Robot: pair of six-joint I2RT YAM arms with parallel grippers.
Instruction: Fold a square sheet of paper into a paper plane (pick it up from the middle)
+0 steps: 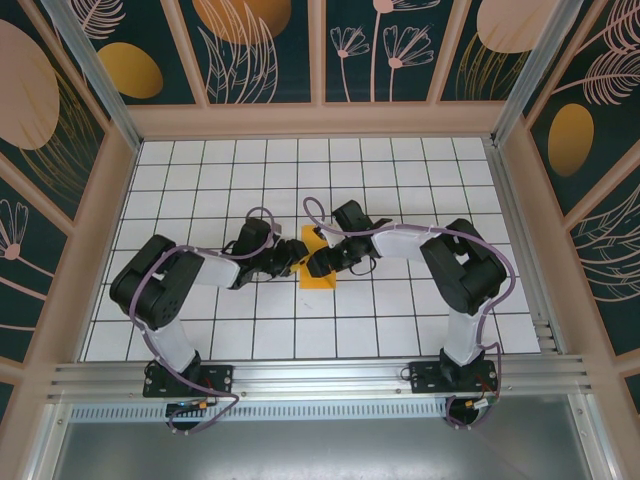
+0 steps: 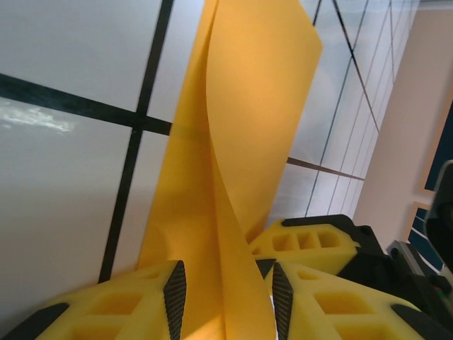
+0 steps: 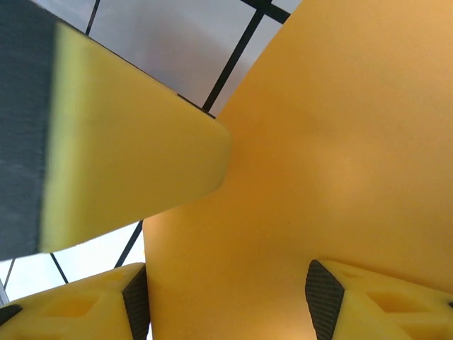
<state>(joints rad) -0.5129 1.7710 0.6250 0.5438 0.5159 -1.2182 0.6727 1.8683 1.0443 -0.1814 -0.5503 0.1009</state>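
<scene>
The square sheet of paper (image 1: 318, 277), orange-yellow, lies at the middle of the gridded table with both grippers meeting over it. In the left wrist view the sheet (image 2: 248, 106) is bent, and one flap stands upright and curls between my left gripper's (image 2: 226, 283) jaws. Those jaws are apart, with a gap on each side of the flap. My right gripper (image 3: 228, 297) is open, and the paper (image 3: 318, 142) spans the whole space between its pads. A yellow finger of the left gripper (image 3: 127, 142) rests against the sheet's edge. From above, the left gripper (image 1: 298, 258) and right gripper (image 1: 322, 262) nearly touch.
White tiles with black grid lines (image 1: 350, 170) surround the paper. Wooden-framed walls (image 1: 320, 118) close the table at the back and sides. An aluminium rail (image 1: 320, 378) runs along the near edge by the arm bases. A yellow finger of the right gripper (image 2: 304, 241) is close beside the left one.
</scene>
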